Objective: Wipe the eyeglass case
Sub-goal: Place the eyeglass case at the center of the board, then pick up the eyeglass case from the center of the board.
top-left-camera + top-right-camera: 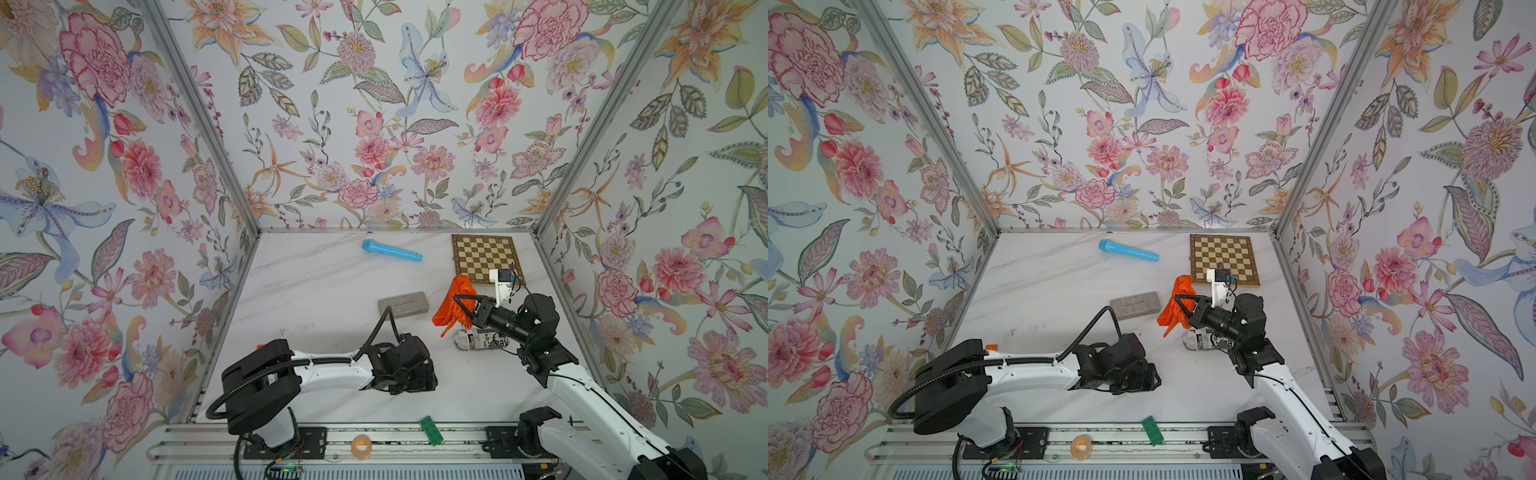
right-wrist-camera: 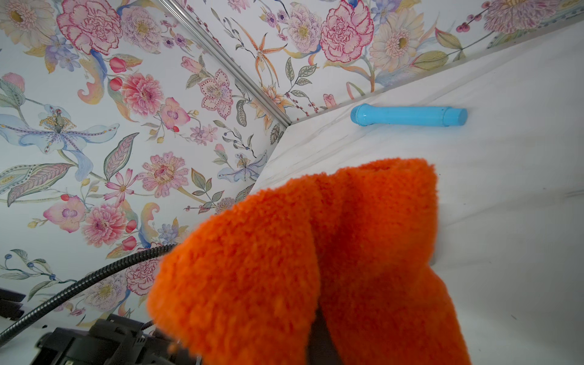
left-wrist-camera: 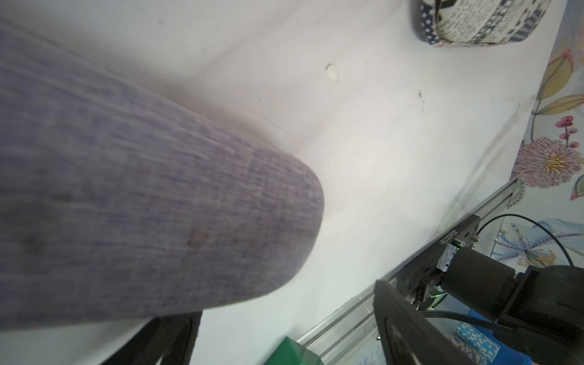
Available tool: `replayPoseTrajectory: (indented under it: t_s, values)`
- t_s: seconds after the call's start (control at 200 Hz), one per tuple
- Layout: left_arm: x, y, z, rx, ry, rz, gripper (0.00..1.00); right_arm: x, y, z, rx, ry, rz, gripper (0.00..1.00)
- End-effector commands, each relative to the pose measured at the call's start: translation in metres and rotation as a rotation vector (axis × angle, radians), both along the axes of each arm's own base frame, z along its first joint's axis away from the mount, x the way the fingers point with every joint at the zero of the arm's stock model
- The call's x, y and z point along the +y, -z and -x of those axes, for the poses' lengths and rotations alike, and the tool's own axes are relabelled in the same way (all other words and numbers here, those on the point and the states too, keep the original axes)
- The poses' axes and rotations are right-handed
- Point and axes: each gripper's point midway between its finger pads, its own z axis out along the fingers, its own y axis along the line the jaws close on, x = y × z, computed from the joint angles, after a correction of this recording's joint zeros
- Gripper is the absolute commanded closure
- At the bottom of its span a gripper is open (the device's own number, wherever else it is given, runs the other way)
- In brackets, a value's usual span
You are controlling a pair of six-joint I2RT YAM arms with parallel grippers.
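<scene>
The grey fabric eyeglass case (image 1: 403, 304) lies flat on the white table, just behind my left arm (image 1: 332, 368). In the left wrist view the case (image 3: 142, 205) looms close and blurred, and it covers part of one finger. My left gripper (image 3: 284, 300) is open, with only bare table between its fingers. My right gripper (image 1: 461, 307) hovers to the right of the case and is shut on a fluffy orange cloth (image 1: 462, 286). The bunched cloth (image 2: 284, 252) hides the right fingers in the right wrist view. A small gap separates the cloth and the case.
A newspaper-print pouch (image 1: 478, 340) lies under the right forearm. A chessboard (image 1: 486, 257) sits at the back right and a blue tube (image 1: 391, 250) at the back centre. A green block (image 1: 431, 430) and a tape roll (image 1: 360, 445) rest on the front rail.
</scene>
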Motion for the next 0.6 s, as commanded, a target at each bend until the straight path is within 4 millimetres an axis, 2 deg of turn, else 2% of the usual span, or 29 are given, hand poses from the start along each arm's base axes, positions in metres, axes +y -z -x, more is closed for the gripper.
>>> replayPoseTrajectory:
  t_s: [0.0,0.025,0.04,0.135,0.16,0.185,0.275,0.37,0.505,0.596]
  values:
    - [-0.005,-0.015,0.007,-0.029,0.066,0.009,0.13,-0.006,-0.004,0.0,-0.011,0.029,-0.004,1.0]
    - [-0.002,-0.016,0.005,-0.048,0.074,-0.005,0.13,-0.007,-0.004,0.0,-0.012,0.032,-0.002,1.0]
    - [0.0,-0.027,0.003,-0.075,0.073,0.008,0.13,-0.008,-0.004,-0.001,-0.013,0.036,-0.001,1.0]
    - [0.011,-0.048,-0.008,-0.207,0.114,-0.011,0.11,-0.011,-0.003,-0.007,-0.003,0.059,0.002,1.0]
    - [0.011,-0.055,-0.009,-0.233,0.135,-0.001,0.1,-0.011,-0.004,-0.009,0.0,0.059,0.003,1.0]
    - [0.01,-0.062,-0.011,-0.256,0.162,0.013,0.02,-0.011,-0.005,-0.01,0.002,0.06,0.005,1.0]
    - [0.009,-0.09,-0.012,-0.345,0.286,0.041,0.01,-0.01,-0.009,-0.016,0.005,0.061,0.017,1.0]
    - [0.027,-0.115,-0.034,-0.535,0.366,-0.062,0.01,-0.008,-0.013,-0.023,0.007,0.057,0.036,1.0]
    - [0.06,-0.125,-0.08,-0.655,0.458,-0.184,0.01,-0.006,-0.016,-0.032,0.022,0.056,0.044,1.0]
    - [0.076,-0.119,-0.091,-0.704,0.595,-0.269,0.01,-0.007,-0.021,-0.036,0.017,0.073,0.042,1.0]
